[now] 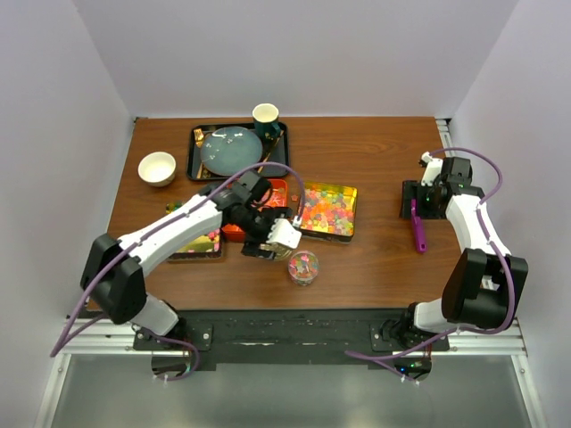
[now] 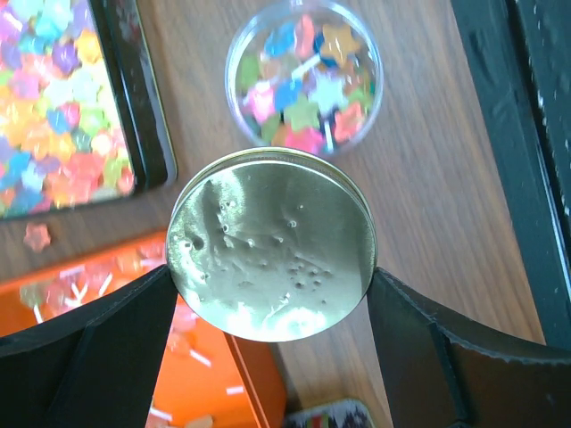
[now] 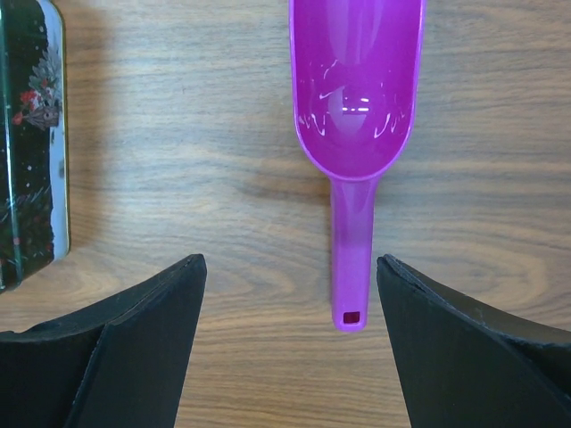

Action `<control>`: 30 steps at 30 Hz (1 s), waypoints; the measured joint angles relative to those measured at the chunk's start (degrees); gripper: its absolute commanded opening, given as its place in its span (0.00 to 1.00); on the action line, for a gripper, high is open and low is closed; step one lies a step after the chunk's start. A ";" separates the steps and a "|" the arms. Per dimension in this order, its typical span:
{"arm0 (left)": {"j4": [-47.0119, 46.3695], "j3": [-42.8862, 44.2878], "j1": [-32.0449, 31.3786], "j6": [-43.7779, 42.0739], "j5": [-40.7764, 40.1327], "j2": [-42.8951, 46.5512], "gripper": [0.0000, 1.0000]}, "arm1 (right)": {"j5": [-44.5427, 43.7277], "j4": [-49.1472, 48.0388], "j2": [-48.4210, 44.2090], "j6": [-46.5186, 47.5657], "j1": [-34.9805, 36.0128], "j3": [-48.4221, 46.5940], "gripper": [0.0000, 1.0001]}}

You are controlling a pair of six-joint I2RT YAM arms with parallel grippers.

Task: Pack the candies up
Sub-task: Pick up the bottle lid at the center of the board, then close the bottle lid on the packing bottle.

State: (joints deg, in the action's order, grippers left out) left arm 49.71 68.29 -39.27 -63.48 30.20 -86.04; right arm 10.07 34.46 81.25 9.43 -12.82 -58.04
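My left gripper (image 2: 272,290) is shut on the round gold lid (image 2: 272,245) and holds it edge to edge above the table, just short of a small clear jar (image 2: 305,76) full of multicoloured candies. The jar stands at the front centre (image 1: 303,267), with my left gripper (image 1: 265,248) beside it. More multicoloured candies fill a black-rimmed tray (image 1: 328,210). An orange tray (image 2: 134,366) under the gripper holds wrapped pieces. My right gripper (image 3: 290,294) is open and empty over the table, with the handle of the purple scoop (image 3: 357,107) between its fingers' line and slightly right.
One loose candy (image 2: 36,236) lies on the wood. A patterned tin (image 1: 196,245) sits by the left arm, another tin (image 3: 31,134) left of the scoop. At the back stand a black tray with a plate (image 1: 230,150), a cup (image 1: 266,116) and a white bowl (image 1: 158,168).
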 measured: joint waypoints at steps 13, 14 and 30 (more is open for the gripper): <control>-2.25 6.08 -8.46 5.49 -0.48 -10.56 0.86 | -0.22 -1.03 0.72 -2.21 0.00 0.04 0.99; -2.05 6.69 -8.81 5.51 -0.39 -11.28 0.86 | -0.22 -1.05 0.96 -2.38 0.00 0.00 0.99; 2.64 11.93 -12.92 6.12 -2.49 -17.68 0.87 | 0.70 -1.49 2.62 -4.11 0.00 -0.35 0.99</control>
State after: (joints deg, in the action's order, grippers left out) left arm 52.36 80.23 -52.18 -57.36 27.70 -103.72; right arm 10.76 32.97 83.88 5.32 -12.82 -58.39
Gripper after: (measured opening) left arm 0.872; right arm 0.986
